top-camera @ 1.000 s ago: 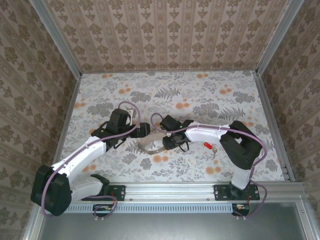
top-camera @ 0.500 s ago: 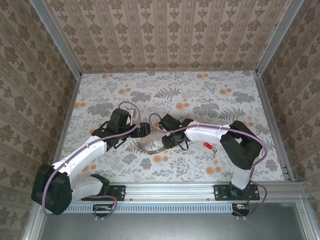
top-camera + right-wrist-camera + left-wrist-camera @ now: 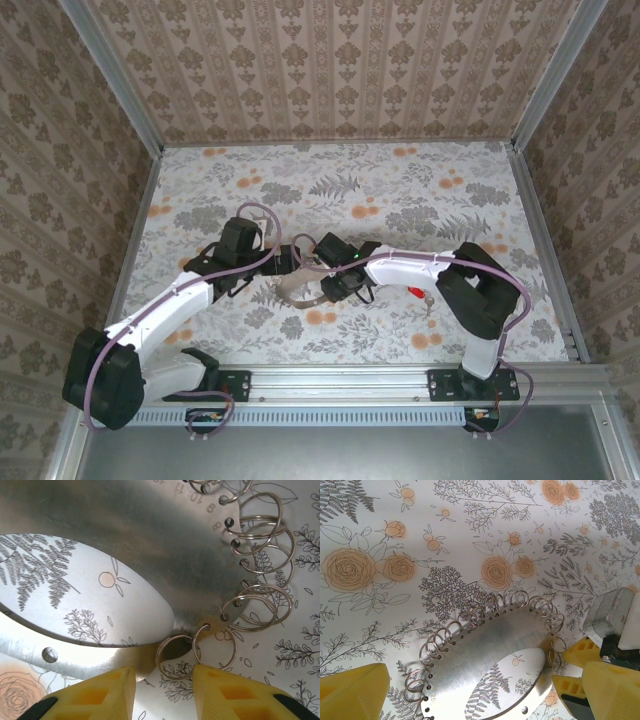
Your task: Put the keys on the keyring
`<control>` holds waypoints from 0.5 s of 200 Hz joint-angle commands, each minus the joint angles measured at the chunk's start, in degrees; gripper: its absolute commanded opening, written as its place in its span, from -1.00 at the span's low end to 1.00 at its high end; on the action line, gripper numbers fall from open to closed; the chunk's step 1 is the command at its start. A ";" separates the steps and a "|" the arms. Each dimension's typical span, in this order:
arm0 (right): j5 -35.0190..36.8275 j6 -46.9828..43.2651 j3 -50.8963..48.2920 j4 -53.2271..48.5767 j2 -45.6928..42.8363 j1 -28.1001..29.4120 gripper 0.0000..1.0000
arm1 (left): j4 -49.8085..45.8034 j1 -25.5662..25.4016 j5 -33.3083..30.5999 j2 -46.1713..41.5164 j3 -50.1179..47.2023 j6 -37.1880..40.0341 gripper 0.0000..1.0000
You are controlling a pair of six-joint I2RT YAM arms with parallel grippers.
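Now, the key (image 3: pixel 414 291), with its red head and a tiny metal blade trailing down and to the right, lies flat on the table (image 3: pixel 480 200). It's tucked just beside the right forearm (image 3: pixel 400 266) and well apart from the keyring (image 3: pixel 485 660). That keyring is a flat steel plate with a row of wire rings threaded round its rim. It sits between the two grippers, off to the left of the key.

Right gripper (image 3: pixel 162 690): jaws narrowed but apart, lined up on one split ring (image 3: pixel 175 657) at the plate's edge. The ring is just ahead of the gap, with nothing pinched that I can see.

Left gripper (image 3: pixel 480 695): jaws spread wide, straddling the plate from the other side, holding nothing.

And the crux: the key lies behind the right gripper, opposite to where its fingers point. So the right arm is the nearer one, and I'd judge it must swing back to the right to fetch that key.
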 commanded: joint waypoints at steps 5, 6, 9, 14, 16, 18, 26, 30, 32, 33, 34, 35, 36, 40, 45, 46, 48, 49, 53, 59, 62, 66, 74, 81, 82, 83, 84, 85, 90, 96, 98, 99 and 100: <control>3.41 -1.84 1.76 -1.17 1.41 0.30 -0.28 | 0.95 0.40 0.68 0.45 -0.37 -0.58 1.00; 3.48 -1.86 1.77 -1.19 1.41 0.31 -0.29 | 0.97 0.40 0.68 0.45 -0.37 -0.61 1.00; 3.67 -1.97 1.73 -1.15 1.50 0.26 -0.29 | 0.99 0.44 0.71 0.49 -0.37 -0.65 1.00; 3.94 -2.02 1.89 -1.15 1.66 0.28 -0.30 | 1.03 0.48 0.72 0.51 -0.35 -0.65 1.00; 4.05 -2.05 1.87 -1.14 1.74 0.31 -0.30 | 1.07 0.49 0.80 0.51 -0.37 -0.70 1.00; 4.14 -2.06 1.93 -1.20 1.81 0.29 -0.30 | 1.07 0.49 0.77 0.57 -0.37 -0.66 1.00; 4.56 -2.23 2.05 -1.23 2.02 0.30 -0.32 | 1.08 0.49 0.83 0.62 -0.36 -0.68 1.00; 4.82 -2.24 2.17 -1.22 2.10 0.25 -0.32 | 1.15 0.49 0.85 0.70 -0.37 -0.66 1.00; 4.86 -2.24 2.14 -1.22 2.09 0.23 -0.33 | 1.21 0.49 0.85 0.71 -0.37 -0.68 1.00; 4.92 -2.28 2.14 -1.22 2.11 0.23 -0.33 | 1.19 0.49 0.89 0.71 -0.37 -0.66 1.00; 4.94 -2.26 2.18 -1.22 2.16 0.27 -0.33 | 1.17 0.49 0.87 0.71 -0.42 -0.66 1.00; 5.00 -2.30 2.20 -1.22 2.19 0.29 -0.33 | 1.17 0.49 0.86 0.71 -0.44 -0.66 1.00; 5.07 -2.36 2.21 -1.18 2.15 0.30 -0.33 | 1.17 0.49 0.86 0.71 -0.45 -0.65 1.00; 5.20 -2.33 2.24 -1.14 2.20 0.26 -0.34 | 1.16 0.49 0.85 0.71 -0.46 -0.65 1.00; 5.44 -2.33 2.33 -1.06 2.21 0.28 -0.35 | 1.24 0.57 0.87 0.79 -0.48 -0.65 1.00; 5.42 -2.33 2.36 -1.05 2.21 0.25 -0.35 | 1.25 0.57 0.86 0.80 -0.47 -0.65 1.00; 5.56 -2.39 2.32 -1.09 2.23 0.23 -0.35 | 1.25 0.58 0.96 0.80 -0.47 -0.65 1.00; 5.66 -2.45 2.31 -1.07 2.22 0.27 -0.35 | 1.25 0.58 0.95 0.80 -0.46 -0.70 1.00; 5.85 -2.47 2.35 -0.97 2.23 0.31 -0.35 | 1.25 0.58 0.94 0.80 -0.46 -0.70 1.00; 6.14 -2.41 2.31 -0.88 2.26 0.25 -0.35 | 1.27 0.58 0.98 0.80 -0.46 -0.65 1.00; 6.39 -2.42 2.31 -0.83 2.22 0.31 -0.35 | 1.30 0.58 0.98 0.80 -0.46 -0.67 1.00; 6.72 -2.47 2.33 -0.72 2.21 0.30 -0.35 | 1.38 0.58 0.94 0.80 -0.53 -0.65 1.00; 7.36 -2.50 2.31 -0.59 2.22 0.30 -0.35 | 1.43 0.66 0.94 0.88 -0.55 -0.69 1.00; 7.99 -2.50 2.32 -0.41 2.25 0.38 -0.34 | 1.50 0.66 1.02 0.95 -0.58 -0.74 1.00; 8.11 -2.50 2.31 -0.38 2.23 0.35 -0.34 | 1.47 0.66 1.02 0.96 -0.57 -0.74 1.00; 8.25 -2.50 2.35 -0.36 2.22 0.37 -0.34 | 1.49 0.66 1.02 0.97 -0.60 -0.78 1.00; 8.32 -2.50 2.33 -0.35 2.22 0.39 -0.34 | 1.46 0.66 1.03 0.97 -0.62 -0.81 1.00; 8.40 -2.50 2.36 -0.35 2.30 0.35 -0.34 | 1.49 0.66 1.07 0.97 -0.59 -0.82 1.00; 8.75 -2.50 2.38 -0.11 2.33 0.32 -0.34 | 1.52 0.73 1.03 0.97 -0.63 -0.74 1.00; 9.15 -2.51 2.40 0.08 2.34 0.33 -0.34 | 1.61 0.75 1.08 1.06 -0.64 -0.75 1.00; 9.29 -2.51 2.44 0.16 2.42 0.38 -0.34 | 1.61 0.75 1.11 1.06 -0.64 -0.83 1.00; 9.28 -2.51 2.46 0.22 2.40 0.35 -0.34 | 1.65 0.75 1.11 1.06 -0.64 -0.83 1.00; 9.28 -2.50 2.47 0.20 2.44 0.33 -0.34 | 1.67 0.75 1.16 1.11 -0.68 -0.83 1.00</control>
